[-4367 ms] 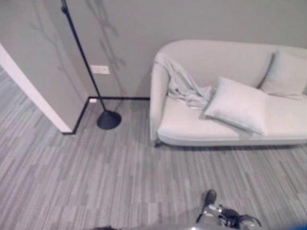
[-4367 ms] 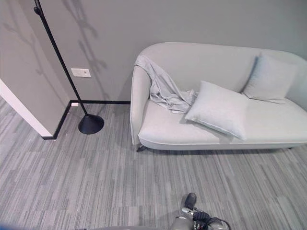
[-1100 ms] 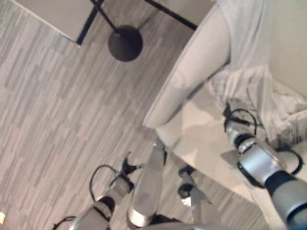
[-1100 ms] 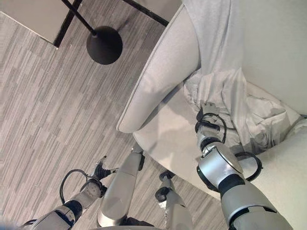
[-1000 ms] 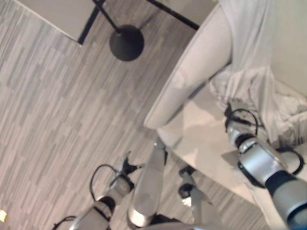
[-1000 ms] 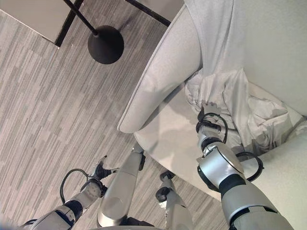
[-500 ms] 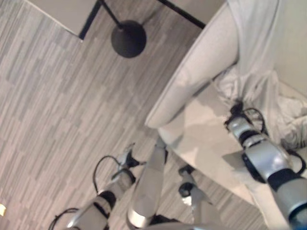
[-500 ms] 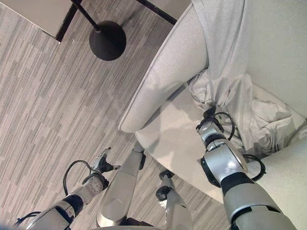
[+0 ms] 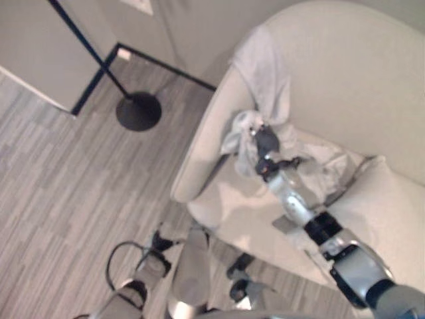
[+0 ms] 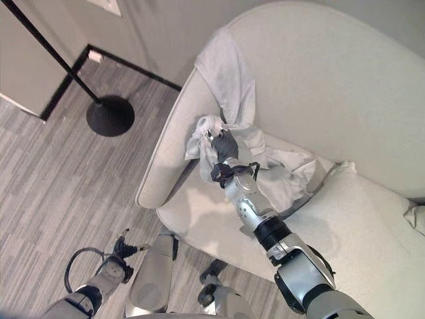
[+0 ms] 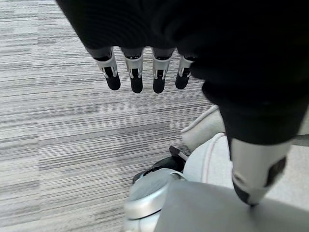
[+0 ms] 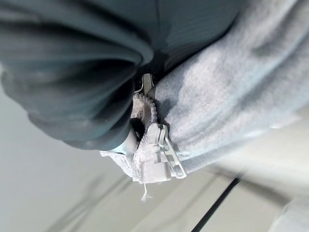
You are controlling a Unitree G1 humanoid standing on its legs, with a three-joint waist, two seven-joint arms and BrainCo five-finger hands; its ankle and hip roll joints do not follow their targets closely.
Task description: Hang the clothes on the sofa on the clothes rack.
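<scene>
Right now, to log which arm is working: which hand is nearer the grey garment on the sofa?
Right. The right hand is bunched into the grey garment at the sofa arm; the left hand hangs over the floor, well away.

Clothes (image 10: 229,80) on sofa (image 10: 345,113) armrest, rack (image 10: 106,113) left of sofa

You see one sofa (image 10: 372,100), one grey garment (image 10: 229,73) at its 10 o'clock end, one cushion (image 9: 392,219) at 4 o'clock, one black rack stand (image 10: 109,114), and two hands: left (image 11: 140,72), right (image 10: 224,147).
</scene>
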